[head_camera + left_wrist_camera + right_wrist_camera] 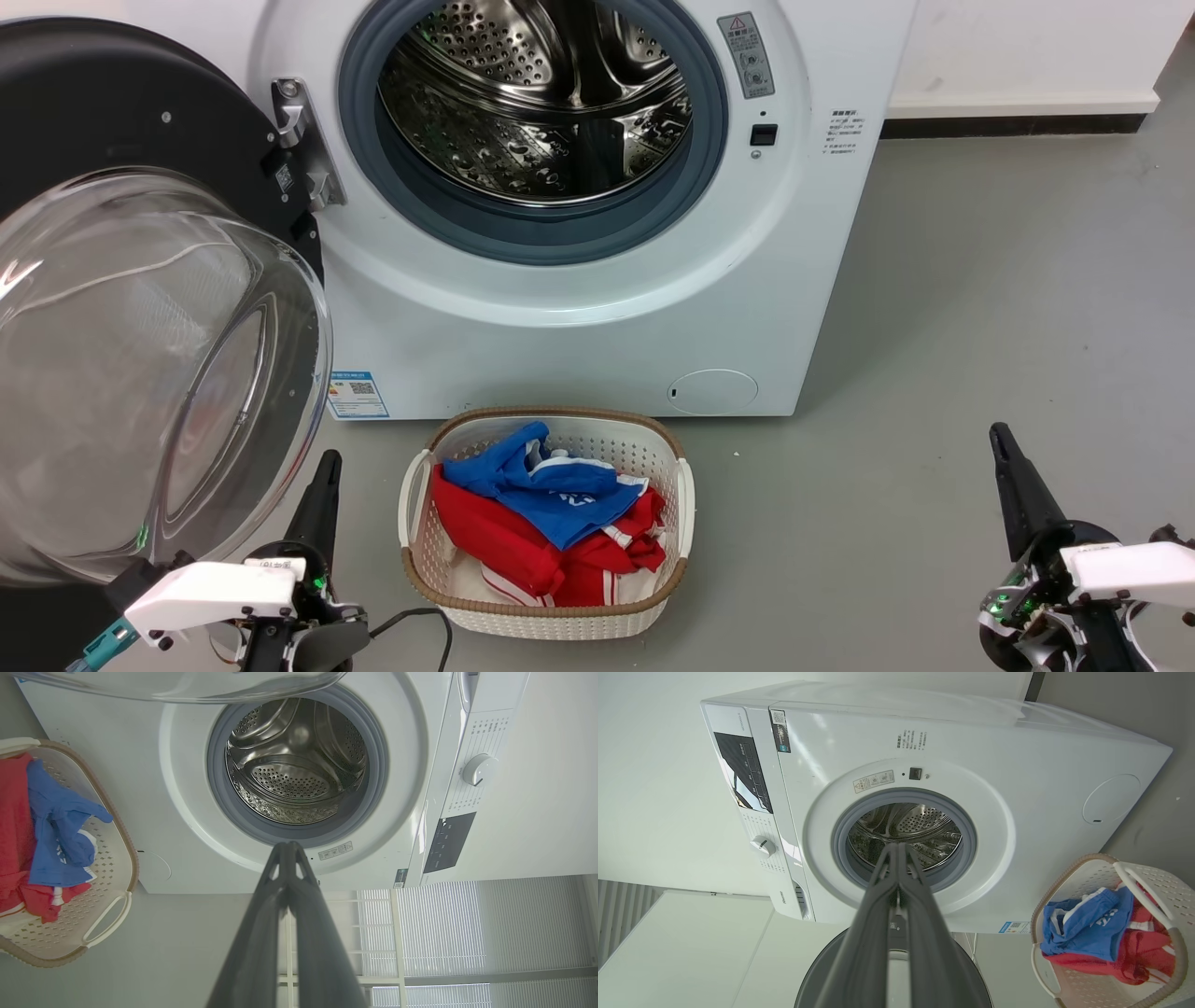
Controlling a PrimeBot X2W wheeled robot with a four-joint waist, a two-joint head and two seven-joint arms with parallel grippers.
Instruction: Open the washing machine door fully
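At far left, washing machine door (pixel 140 308), swung wide open on its hinge at nine o'clock of the steel drum mouth (pixel 537 103), glass bowl bulging forward. Just beside the glass at five o'clock, left gripper (pixel 327 462), fingers pressed together, empty. At six o'clock of the drum mouth, white basket (pixel 551 616) of red and blue clothes. At far right, three o'clock of the basket, right gripper (pixel 1001 439), fingers together, empty.
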